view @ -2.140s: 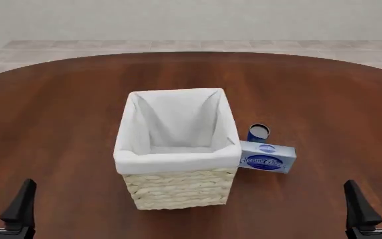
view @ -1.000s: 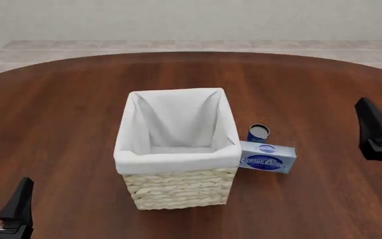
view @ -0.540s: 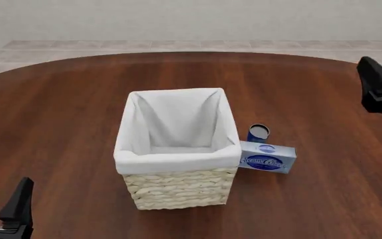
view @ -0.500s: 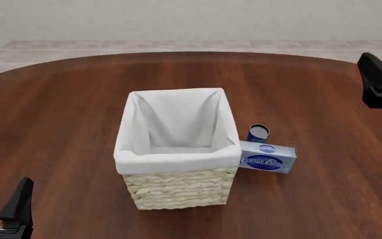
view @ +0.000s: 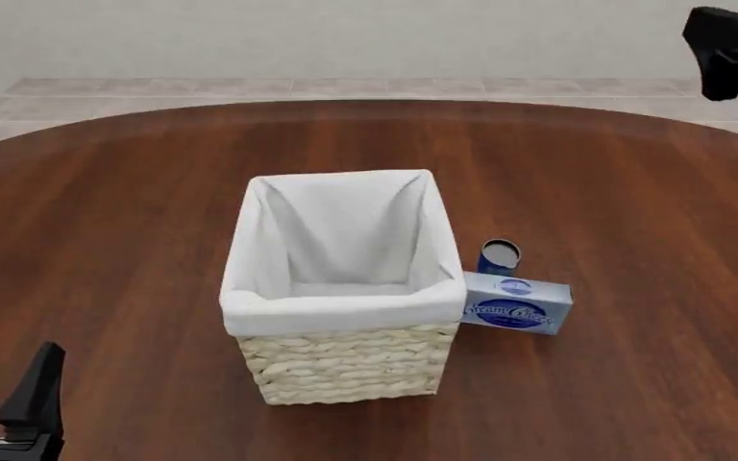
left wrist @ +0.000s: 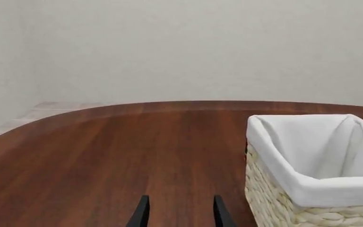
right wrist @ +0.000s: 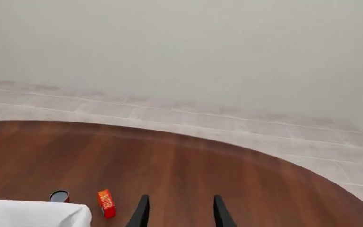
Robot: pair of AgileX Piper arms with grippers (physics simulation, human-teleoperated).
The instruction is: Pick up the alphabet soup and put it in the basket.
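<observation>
The alphabet soup [view: 499, 255] is a small blue can with a grey top, standing upright just right of the basket [view: 341, 309] and behind a blue-and-white box. The basket is straw-coloured wicker with a white lining; it also shows in the left wrist view [left wrist: 314, 189]. My left gripper [view: 5, 360] is open and empty, low at the near left, far from the can; its fingers [left wrist: 140, 213] show apart. My right gripper [view: 728, 38] is high at the far right, open and empty [right wrist: 180, 213]. A small can top [right wrist: 59, 196] shows beside the lining [right wrist: 33, 213].
The blue-and-white cream cheese box [view: 517, 304] lies against the basket's right side, directly in front of the can. In the right wrist view a red-orange box face [right wrist: 106, 203] lies next to the can. The round wooden table [view: 626, 192] ends at tiled floor.
My right gripper has risen from the near right corner up along the right side to high at the far right. The left gripper, can, box and basket have not moved.
</observation>
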